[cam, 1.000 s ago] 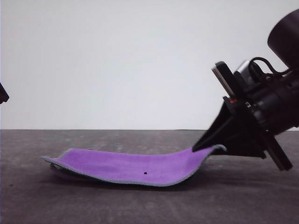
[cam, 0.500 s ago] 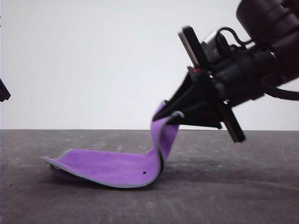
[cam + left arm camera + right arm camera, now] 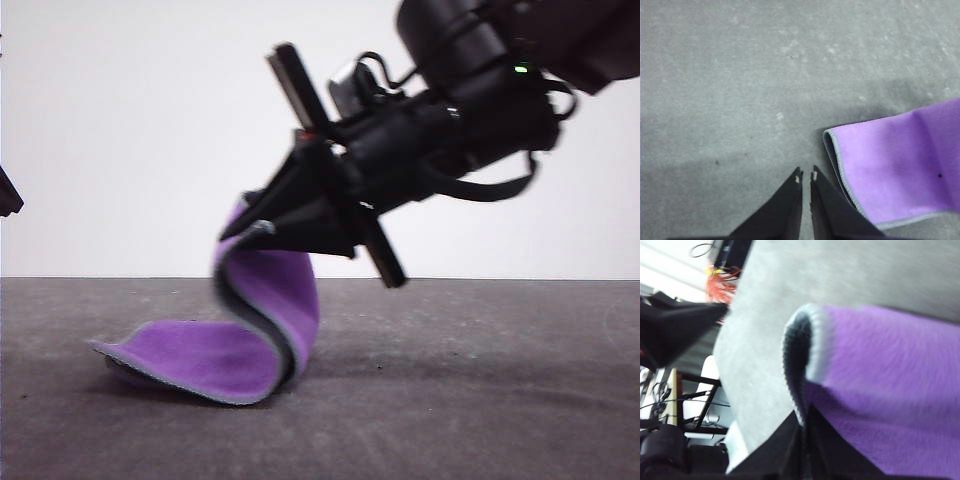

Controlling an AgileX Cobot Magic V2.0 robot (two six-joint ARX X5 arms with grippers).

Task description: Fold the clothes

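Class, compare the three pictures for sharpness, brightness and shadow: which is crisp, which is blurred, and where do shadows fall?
Left wrist view: crisp; the cloth edging is clear, with a dark shadow beside its edge near the left gripper. Right wrist view: soft and smeared, the background washed out bright. Front view: the right gripper slightly blurred against a bright wall, a faint shadow on the table.

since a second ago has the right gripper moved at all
Yes. The right gripper, shut on the cloth edge, has risen above the table horizon and swung leftward.
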